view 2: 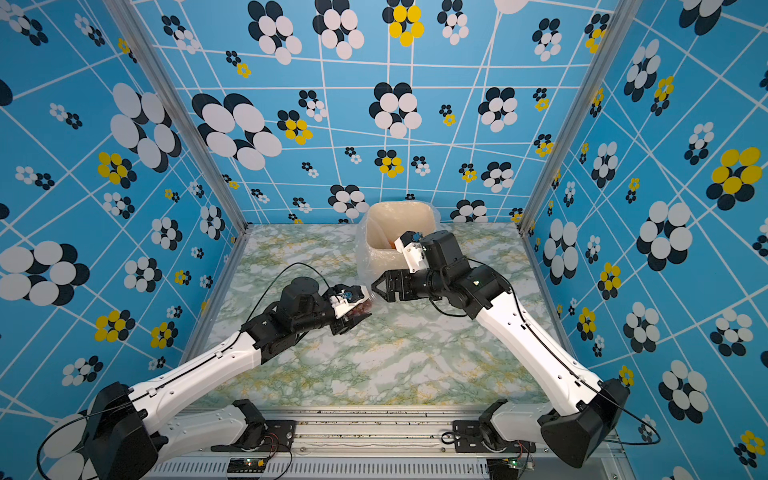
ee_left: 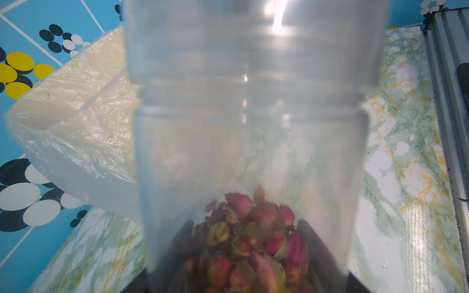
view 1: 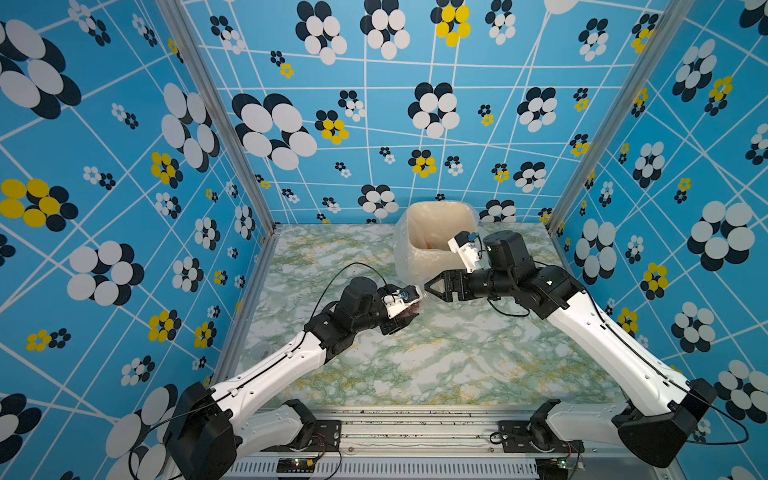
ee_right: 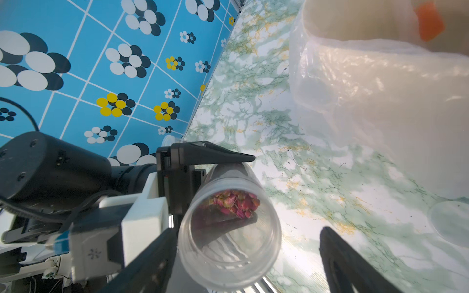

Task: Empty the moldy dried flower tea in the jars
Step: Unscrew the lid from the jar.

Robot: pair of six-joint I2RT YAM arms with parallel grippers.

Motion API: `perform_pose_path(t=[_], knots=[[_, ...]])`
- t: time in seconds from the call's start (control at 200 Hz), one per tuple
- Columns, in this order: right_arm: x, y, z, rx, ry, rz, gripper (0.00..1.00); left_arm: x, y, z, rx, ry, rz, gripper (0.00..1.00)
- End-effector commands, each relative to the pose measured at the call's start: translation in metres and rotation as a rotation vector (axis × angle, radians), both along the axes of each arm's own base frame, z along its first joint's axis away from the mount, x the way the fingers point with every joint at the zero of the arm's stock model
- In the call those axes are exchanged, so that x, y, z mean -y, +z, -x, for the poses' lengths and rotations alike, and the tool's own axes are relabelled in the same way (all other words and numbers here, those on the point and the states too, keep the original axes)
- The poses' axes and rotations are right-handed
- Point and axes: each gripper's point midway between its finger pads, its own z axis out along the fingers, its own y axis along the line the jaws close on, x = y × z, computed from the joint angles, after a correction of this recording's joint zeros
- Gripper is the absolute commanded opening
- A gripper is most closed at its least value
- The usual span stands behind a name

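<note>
Plastic-lined beige bin (view 1: 432,224) on marbled table (view 1: 436,365).

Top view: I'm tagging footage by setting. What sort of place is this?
Probably a staged robot test booth, not a home: printed flower walls, an aluminium frame, and a marble-print table.

Closed jar (ee_right: 228,241) of dried flower tea (ee_right: 236,203), lying on its side off the table, mid-table

Clear cylinder, lid still on, clamped across its base end by the left gripper (ee_right: 253,187), mouth pointing right; small heap of pink-red and yellowish buds sits at the closed end, the rest of the jar empty, nothing spilled; another clear round lid (ee_right: 451,223) lies flat on the table to the jar's right
</note>
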Motion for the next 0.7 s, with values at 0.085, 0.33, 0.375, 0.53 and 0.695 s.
perform_pose_path(t=[0.085,0.33,0.375,0.53,0.695], knots=[[-0.009,-0.002,-0.001,-0.052,0.013,-0.034,0.84,-0.001,0.01,0.002,0.05,0.001,-0.005,0.16],[-0.022,0.0,0.006,-0.071,0.066,-0.07,0.79,-0.001,0.009,0.002,0.054,0.002,-0.016,0.16],[-0.022,-0.001,0.008,-0.073,0.072,-0.066,0.78,-0.001,0.01,0.002,0.055,0.003,-0.016,0.16],[-0.025,-0.007,0.012,-0.084,0.095,-0.044,0.72,0.0,0.009,0.001,0.052,0.005,-0.02,0.16],[-0.025,-0.01,0.015,-0.08,0.116,-0.025,0.59,0.001,0.008,0.001,0.043,0.002,-0.022,0.16]])
